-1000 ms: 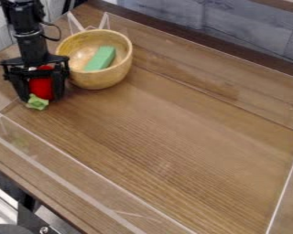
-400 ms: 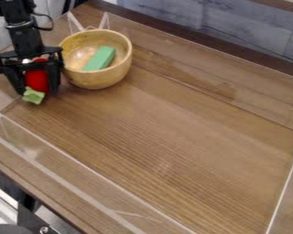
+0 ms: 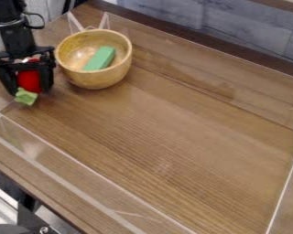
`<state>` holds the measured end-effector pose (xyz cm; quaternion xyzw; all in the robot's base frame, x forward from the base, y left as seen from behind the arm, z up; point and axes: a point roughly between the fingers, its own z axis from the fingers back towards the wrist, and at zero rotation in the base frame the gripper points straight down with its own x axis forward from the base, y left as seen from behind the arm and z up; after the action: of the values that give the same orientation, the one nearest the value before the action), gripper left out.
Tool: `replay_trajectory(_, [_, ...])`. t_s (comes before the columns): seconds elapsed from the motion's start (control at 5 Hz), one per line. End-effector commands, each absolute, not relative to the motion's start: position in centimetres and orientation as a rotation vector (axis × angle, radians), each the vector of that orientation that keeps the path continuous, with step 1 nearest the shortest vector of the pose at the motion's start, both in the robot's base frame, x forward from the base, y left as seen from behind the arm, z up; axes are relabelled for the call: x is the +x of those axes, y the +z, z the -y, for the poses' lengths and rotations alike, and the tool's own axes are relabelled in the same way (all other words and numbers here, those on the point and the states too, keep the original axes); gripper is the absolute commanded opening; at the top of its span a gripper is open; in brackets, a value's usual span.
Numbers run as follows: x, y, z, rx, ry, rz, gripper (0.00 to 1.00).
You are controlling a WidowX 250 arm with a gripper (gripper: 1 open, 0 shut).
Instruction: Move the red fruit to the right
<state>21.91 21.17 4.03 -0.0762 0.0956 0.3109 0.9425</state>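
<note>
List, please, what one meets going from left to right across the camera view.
gripper with the red fruit between its fingers → wooden bowl holding the green block → bare table

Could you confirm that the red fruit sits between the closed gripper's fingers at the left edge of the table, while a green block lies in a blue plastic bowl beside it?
Not quite: the bowl is wooden, not blue plastic, as the camera view shows. The rest holds: the red fruit sits between the fingers of the closed gripper at the left edge, and the green block lies in that bowl.
</note>
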Motion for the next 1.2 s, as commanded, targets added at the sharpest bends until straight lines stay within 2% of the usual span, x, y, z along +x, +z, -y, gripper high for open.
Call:
replay_trajectory(0.0, [23.3,6.8,-22.5,-0.118,0.644,-0.094,1.00])
replay_trajectory(0.2, [23.7,8.2,-22.2,-0.117,0.606,-0.094,0.00])
replay_trajectory(0.4, [24.6,11.8,-21.3,-0.131,0.527,-0.069,0.00])
replay_trajectory(0.6, [26.0,14.3,-19.0,-0.149,0.427,-0.051,0.00])
replay_trajectory(0.8, [27.4,15.8,-16.1,-0.163,0.340,-0.041,0.00])
replay_trajectory(1.0, [28.6,16.2,-13.8,-0.183,0.325,-0.029,0.00])
